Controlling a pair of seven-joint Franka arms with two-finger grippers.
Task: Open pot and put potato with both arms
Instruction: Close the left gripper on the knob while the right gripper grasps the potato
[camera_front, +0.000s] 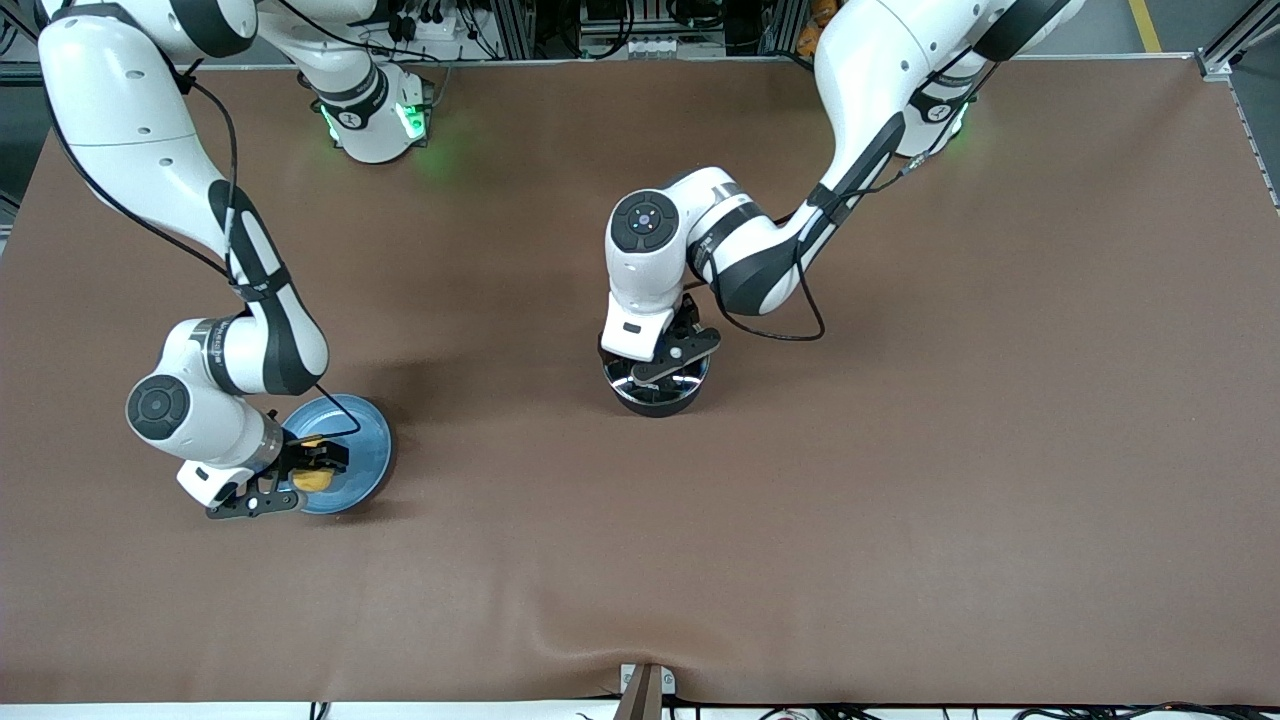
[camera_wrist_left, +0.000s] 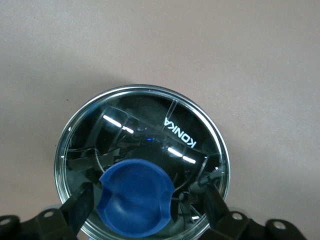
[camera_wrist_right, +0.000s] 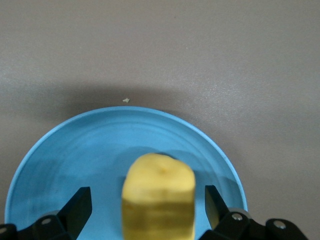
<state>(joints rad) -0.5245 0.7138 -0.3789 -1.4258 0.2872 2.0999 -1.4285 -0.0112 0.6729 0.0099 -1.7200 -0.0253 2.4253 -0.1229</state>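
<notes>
A brown table (camera_front: 900, 500) carried two groups of things, well apart. Toward the right arm's end lay a light-blue plate (camera_front: 365, 455), with the potato (camera_front: 312, 479) resting on it. The right gripper (camera_front: 300, 478) hung low over the plate, its fingers (camera_wrist_right: 79, 207) spread wide on either side of the potato and clear of it, grasping nothing; a small pale crumb (camera_wrist_right: 126, 100) lay on the table just beside the plate's rim. The right arm bent down steeply from its base, wrist pointing at the plate. Near the table's middle stood the pot (camera_front: 655, 385), its glass lid (camera_wrist_left: 145, 130) in place. The left gripper (camera_front: 668, 352) sat directly over it, fingers (camera_wrist_left: 80, 205) open and flanking the blue knob (camera_wrist_left: 136, 196) without touching. The left arm reached in with its elbow folded.
</notes>
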